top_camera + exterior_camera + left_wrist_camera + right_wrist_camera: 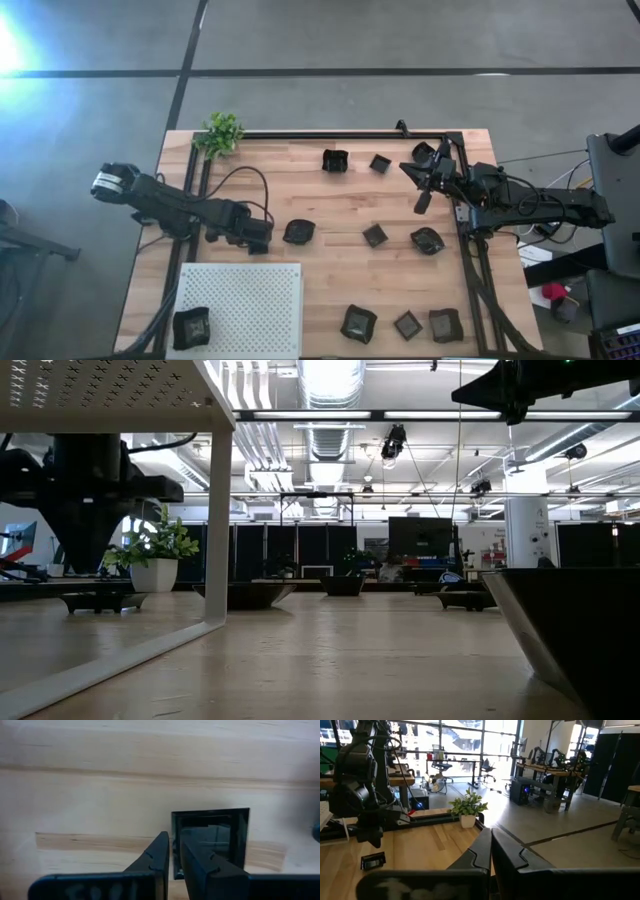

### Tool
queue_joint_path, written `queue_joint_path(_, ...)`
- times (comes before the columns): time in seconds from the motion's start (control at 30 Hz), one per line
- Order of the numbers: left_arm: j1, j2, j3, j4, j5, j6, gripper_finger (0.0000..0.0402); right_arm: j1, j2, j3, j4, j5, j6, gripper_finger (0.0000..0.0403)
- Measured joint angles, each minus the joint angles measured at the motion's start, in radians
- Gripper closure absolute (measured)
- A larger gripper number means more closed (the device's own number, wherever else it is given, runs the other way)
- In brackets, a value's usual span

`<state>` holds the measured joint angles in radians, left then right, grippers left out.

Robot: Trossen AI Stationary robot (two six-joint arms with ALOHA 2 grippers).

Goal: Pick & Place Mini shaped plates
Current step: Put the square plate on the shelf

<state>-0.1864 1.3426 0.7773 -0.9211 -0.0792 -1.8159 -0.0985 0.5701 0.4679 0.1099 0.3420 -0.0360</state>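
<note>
The left end effector (172,862) hovers shut and empty just above a small square black plate (220,837) with glossy raised edges, low over the tabletop (330,215). The right end effector (425,195) hangs closed and empty at the far right. Similar dark plates (375,235) lie scattered around, beside a white perforated board (250,300).

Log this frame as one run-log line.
left gripper: shut, empty, above square plate, mid-table | right gripper: shut, empty, raised at far right | white board: one plate on it

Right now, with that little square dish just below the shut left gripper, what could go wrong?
The left gripper has its jaws on just one rim of the square plate, so it might tilt or slip out. The white perforated board already holds a dark plate at one corner; a careless drop there could knock it.
</note>
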Motion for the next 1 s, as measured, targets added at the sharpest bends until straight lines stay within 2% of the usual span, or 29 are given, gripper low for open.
queue_joint_path(0.23, 0.0, 0.004, -0.028, 0.033, 0.0, 0.003, 0.0362, 0.0, 0.0, 0.0, 0.0, 0.0, -0.001, 0.0394)
queue_joint_path(0.5, 0.0, 0.004, -0.086, 0.155, 0.0, 0.012, 0.0362, 0.0, 0.0, 0.0, 0.0, 0.001, -0.001, 0.0394)
queue_joint_path(0.77, 0.0, 0.004, -0.111, 0.155, 0.006, 0.011, 0.0362, 0.0, 0.0, 0.0, 0.0, 0.001, -0.001, 0.0394)
queue_joint_path(1.0, 0.0, 0.002, -0.08, 0.16, 0.013, 0.016, 0.0362, 0.0, 0.0, 0.0, 0.001, 0.001, -0.001, 0.0394)
